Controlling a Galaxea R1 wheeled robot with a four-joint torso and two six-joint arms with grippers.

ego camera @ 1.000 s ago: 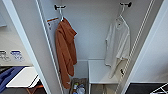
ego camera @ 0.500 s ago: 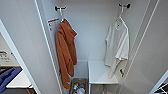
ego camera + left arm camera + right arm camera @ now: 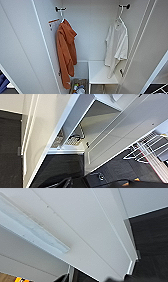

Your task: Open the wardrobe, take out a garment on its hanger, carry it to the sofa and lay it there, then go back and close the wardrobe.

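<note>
white wardrobe, white garment, orange hooded garment

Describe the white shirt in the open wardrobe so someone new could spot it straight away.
Look inside the open wardrobe, at the right-hand black hook. The white shirt hangs there on a slim white hanger, above a white shelf. Its neighbour on the left hook is a longer orange hooded garment.

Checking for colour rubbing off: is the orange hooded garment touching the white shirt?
Apart. The head view shows the orange hooded garment at the wardrobe's left and the white shirt at its right, bare back wall between them.

Basket contents blurred, cut off by edge; wardrobe doors cropped.
</note>
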